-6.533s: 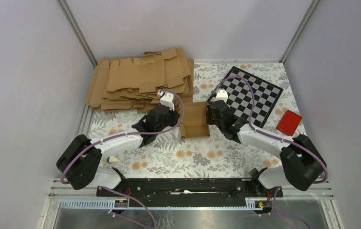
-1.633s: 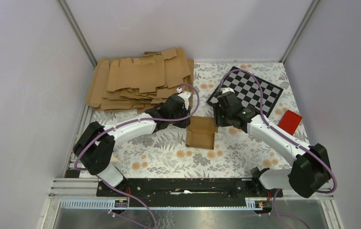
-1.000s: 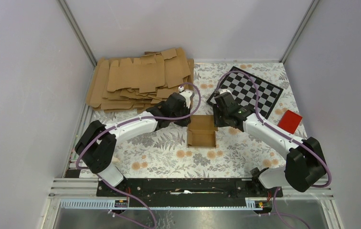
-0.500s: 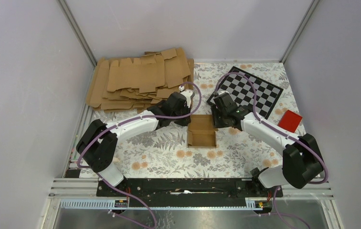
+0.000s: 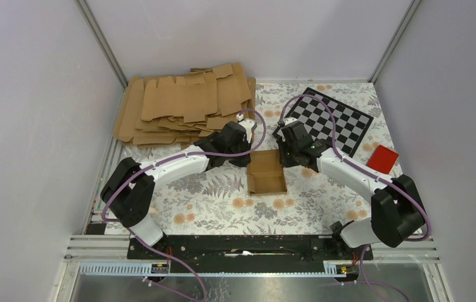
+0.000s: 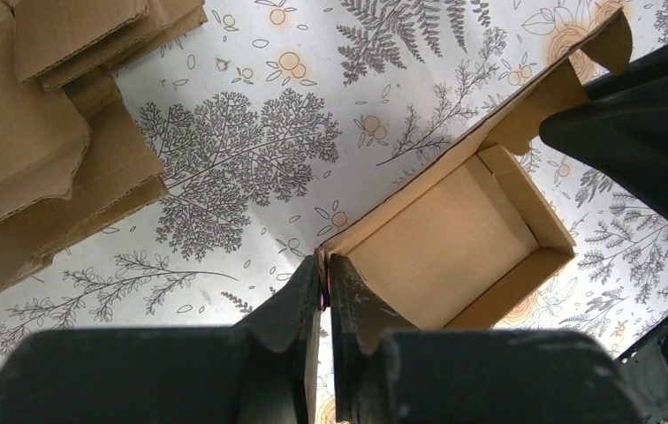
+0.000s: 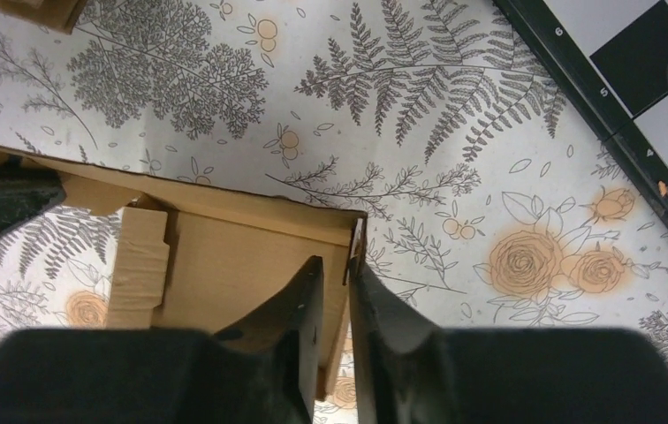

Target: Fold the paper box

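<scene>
Paper box (image 5: 267,173) braced on desk (image 5: 210,207), likely for flap folding: far-left corner wall pinched by fully closed left gripper (image 6: 326,281); far-right wall straddled by right gripper (image 7: 335,269), narrowly parted, clamp not discernible.

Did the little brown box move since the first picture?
Yes. In the top view the paper box has slid toward the near side and a little to the right, away from the pile of flat cardboard blanks.
</scene>
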Tool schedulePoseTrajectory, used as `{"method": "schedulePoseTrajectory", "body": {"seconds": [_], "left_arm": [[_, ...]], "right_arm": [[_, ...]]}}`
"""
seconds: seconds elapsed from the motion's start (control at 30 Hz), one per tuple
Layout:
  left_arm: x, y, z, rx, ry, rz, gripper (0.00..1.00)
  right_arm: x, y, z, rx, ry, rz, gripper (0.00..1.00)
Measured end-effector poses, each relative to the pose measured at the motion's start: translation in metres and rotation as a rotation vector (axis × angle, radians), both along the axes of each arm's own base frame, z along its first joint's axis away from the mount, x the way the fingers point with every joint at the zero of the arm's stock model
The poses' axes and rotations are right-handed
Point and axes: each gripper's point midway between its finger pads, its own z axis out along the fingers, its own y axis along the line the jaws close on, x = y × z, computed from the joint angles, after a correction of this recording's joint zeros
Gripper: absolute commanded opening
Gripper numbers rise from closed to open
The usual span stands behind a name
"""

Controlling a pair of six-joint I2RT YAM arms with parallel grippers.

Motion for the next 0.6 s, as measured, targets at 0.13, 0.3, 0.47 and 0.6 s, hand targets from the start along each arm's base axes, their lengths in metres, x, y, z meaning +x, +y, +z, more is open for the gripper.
{"method": "schedulePoseTrajectory", "body": {"seconds": [0.13,0.3,0.47,0.6], "left_arm": [[0.0001,0.0022,-0.0013,0.011,-0.001,0.003,0.18],[-0.0002,0.0030,-0.0020,0.020,-0.002,0.010,0.27],[-0.0018,0.0068,-0.0020,0.044,0.010,0.031,0.24],[0.0018,0.0060,-0.0006,0.060,0.022,0.049,0.10]], "right_arm": [[-0.0022,0.0017,-0.0007,0.004,0.008,0.030,0.02],[-0.0031,0.0025,-0.0014,0.013,0.015,0.035,0.00],[-0.0040,0.0049,-0.0018,0.026,0.016,0.043,0.00],[-0.0041,0.0051,-0.0022,0.031,0.010,0.044,0.00]]}}
